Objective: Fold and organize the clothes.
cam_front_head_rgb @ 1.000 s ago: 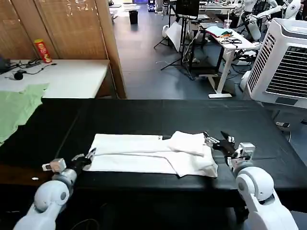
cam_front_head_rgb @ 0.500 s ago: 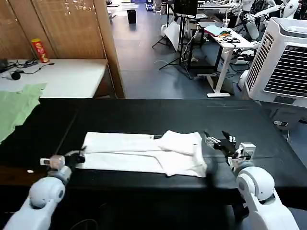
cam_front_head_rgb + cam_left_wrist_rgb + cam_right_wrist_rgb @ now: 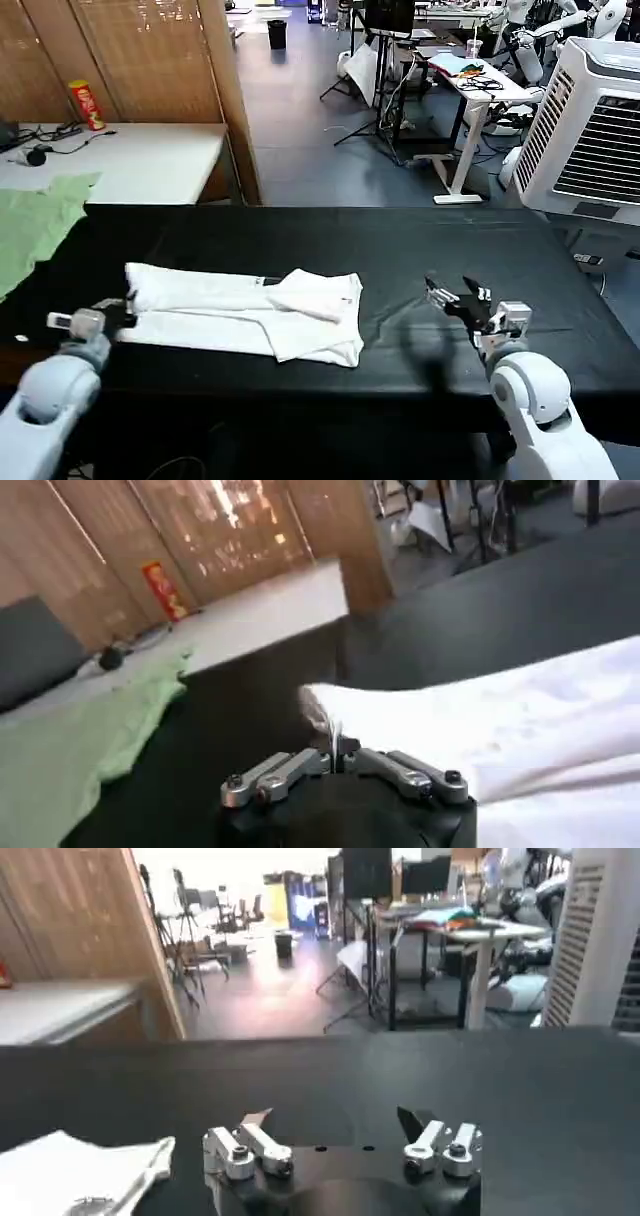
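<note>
Your left gripper [image 3: 118, 312], jaws pinching the folded T-shirt's [image 3: 250, 310] hem, drags it along the counter [image 3: 420, 250]; right gripper [image 3: 447, 296] waits, jaws spread. Next, release and square.

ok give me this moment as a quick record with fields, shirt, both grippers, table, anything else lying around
shirt: white cotton T-shirt, folded into a long strip, flat on the table's left half
left gripper: shut on the shirt's left end
right gripper: open, holds nothing, over bare table, apart from the shirt
table: black cloth-covered table
other: pale green cloth at far left; red can on the white side table
</note>
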Robot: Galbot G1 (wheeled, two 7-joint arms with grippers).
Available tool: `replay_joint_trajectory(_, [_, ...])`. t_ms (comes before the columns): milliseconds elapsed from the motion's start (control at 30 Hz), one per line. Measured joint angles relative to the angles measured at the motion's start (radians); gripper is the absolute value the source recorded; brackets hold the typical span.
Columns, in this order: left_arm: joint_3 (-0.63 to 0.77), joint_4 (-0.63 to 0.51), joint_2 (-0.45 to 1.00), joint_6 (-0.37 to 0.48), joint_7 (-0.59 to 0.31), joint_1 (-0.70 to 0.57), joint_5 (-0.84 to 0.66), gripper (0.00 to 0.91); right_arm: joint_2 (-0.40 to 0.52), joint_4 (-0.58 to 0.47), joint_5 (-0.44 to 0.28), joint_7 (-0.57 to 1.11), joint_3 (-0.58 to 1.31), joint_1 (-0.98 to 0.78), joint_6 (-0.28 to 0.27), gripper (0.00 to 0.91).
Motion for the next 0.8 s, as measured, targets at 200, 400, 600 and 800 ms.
replay_joint_trajectory(200, [0.11, -0.161, -0.129, 0.082, -0.076, -0.022, -0.099, 0.0, 0.002, 0.009, -0.011, 0.0, 0.017, -0.016, 0.001, 0.878])
replay_joint_trajectory(400, [0.225, -0.257, -0.229, 0.129, -0.124, -0.067, -0.238, 0.0, 0.012, 0.009, -0.022, -0.002, 0.031, -0.031, 0.005, 0.878])
replay_joint_trajectory(600, [0.309, -0.267, -0.319, 0.109, -0.102, -0.105, -0.292, 0.0, 0.021, 0.009, -0.033, -0.003, 0.03, -0.037, 0.006, 0.878])
replay_joint_trajectory(800, [0.372, -0.227, -0.399, 0.094, -0.091, -0.135, -0.267, 0.0, 0.025, 0.011, -0.037, -0.003, 0.03, -0.043, 0.006, 0.878])
